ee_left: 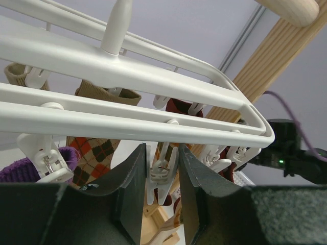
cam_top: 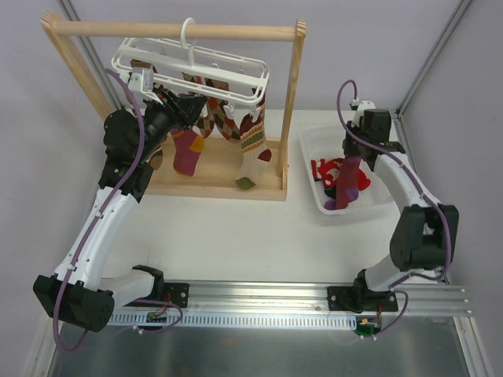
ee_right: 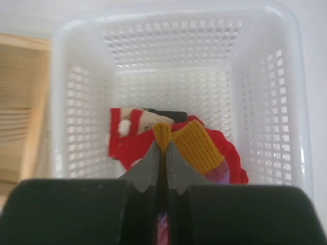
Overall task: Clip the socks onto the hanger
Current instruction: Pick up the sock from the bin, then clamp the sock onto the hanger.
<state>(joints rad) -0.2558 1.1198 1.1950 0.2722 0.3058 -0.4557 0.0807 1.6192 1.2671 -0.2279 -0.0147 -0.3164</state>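
Up at the white hanger (cam_top: 196, 67) on the wooden rack (cam_top: 292, 102), our left gripper (ee_left: 162, 162) is drawn in tight around one of the dangling clips (ee_left: 162, 176), a finger pressing on each side. We cannot tell whether the clip's mouth is held apart. Across the table our right gripper (ee_right: 164, 149) is pressed together on the mustard ribbed cuff (ee_right: 196, 145) of a purple sock (cam_top: 344, 188). The sock hangs limp from the gripper just above the white basket (ee_right: 173, 87), where red socks (ee_right: 135, 148) lie in a heap. Several hung socks (cam_top: 253, 149) dangle from the hanger beside the left gripper. We judge the sock light, soft and stretchy. It has no stiffness of its own, so it should sway and droop on the way over. It looks neither fragile nor slippery, though the knit could snag on a neighbouring clip. The cuff is the sensible hold, being the thickest and firmest part. We think a strip of ribbing must be left bare beside the fingers for the clip to bite.
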